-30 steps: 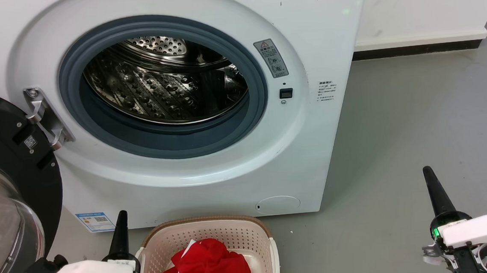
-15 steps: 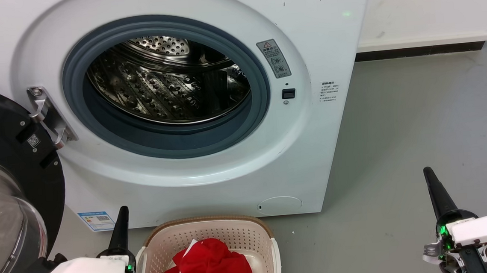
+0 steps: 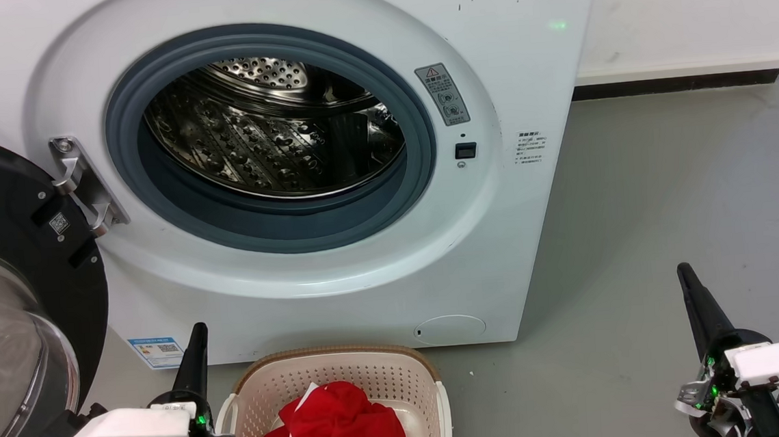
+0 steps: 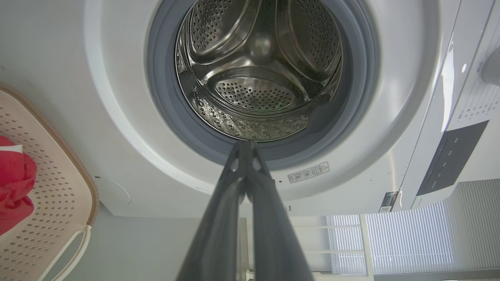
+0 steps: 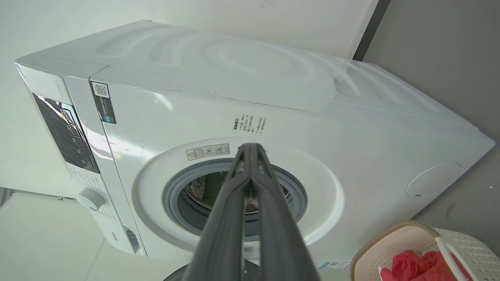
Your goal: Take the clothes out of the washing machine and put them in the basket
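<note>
Grey floor (image 3: 669, 192), pale wall behind. Left gripper (image 3: 198, 328): fingers pressed tip to tip, nothing between them. Right gripper (image 3: 682, 271): likewise closed and empty.

Just right of the left jaws: laundry basket (image 3: 330, 351), red clothes (image 3: 339, 424) heaped low inside. No clear long axis to the heap; number of garments not tellable. Same basket well apart from the right jaws, off to their left. Left arm nearer by far.

Ahead of and above both jaws: washing machine (image 3: 500, 238), glass door (image 3: 17, 285) swung wide to the left, steel drum (image 3: 267, 138) showing bare metal, no red seen. Probably nothing left to fetch. Worth a check behind the lower front lip of the drum, partly hidden from the head.
</note>
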